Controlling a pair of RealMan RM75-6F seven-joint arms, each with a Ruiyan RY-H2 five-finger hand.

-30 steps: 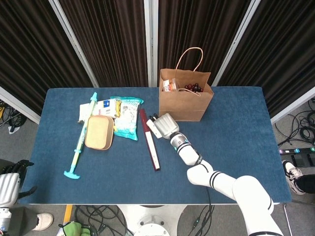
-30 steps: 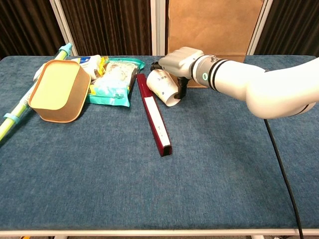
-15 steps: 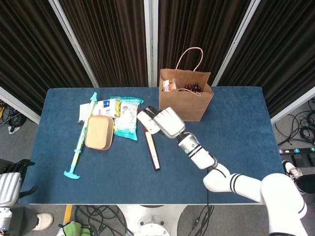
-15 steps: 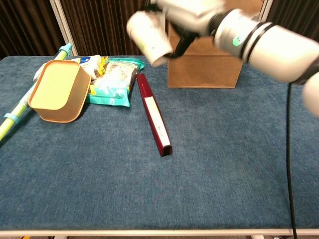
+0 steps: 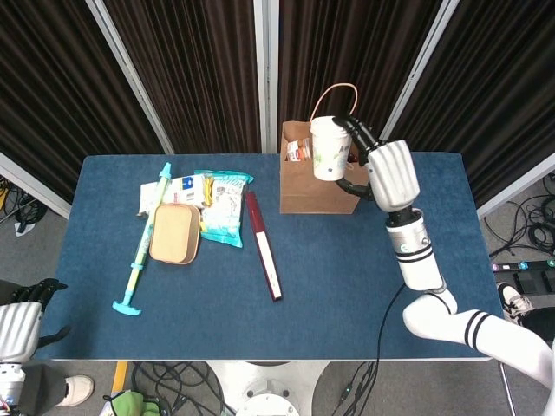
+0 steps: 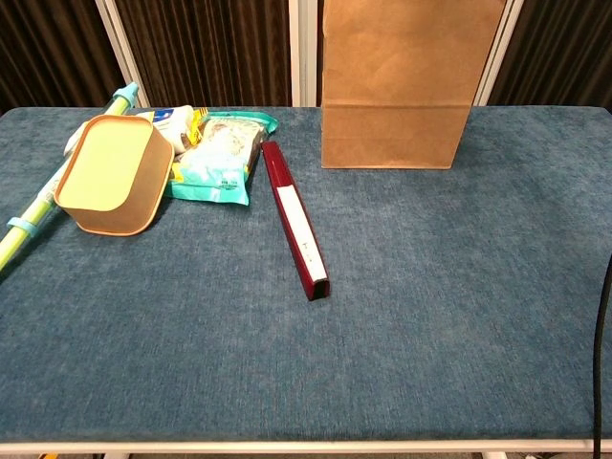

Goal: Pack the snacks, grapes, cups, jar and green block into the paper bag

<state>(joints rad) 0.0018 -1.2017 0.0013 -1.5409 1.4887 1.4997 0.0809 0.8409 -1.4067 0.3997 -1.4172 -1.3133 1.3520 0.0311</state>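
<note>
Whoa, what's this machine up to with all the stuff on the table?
It is packing things into a paper bag. Its right hand holds a white cup up over the bag's open top. A jar and dark grapes are already inside. A tan tub, snack packets, a dark red box and a teal stick lie on the blue table. The left hand waits at the table's edge.

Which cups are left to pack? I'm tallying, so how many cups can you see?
1. A white cup is held by the right hand above the bag; a tan tub lies on the table beside the snacks. More may be hidden inside the bag.
</note>
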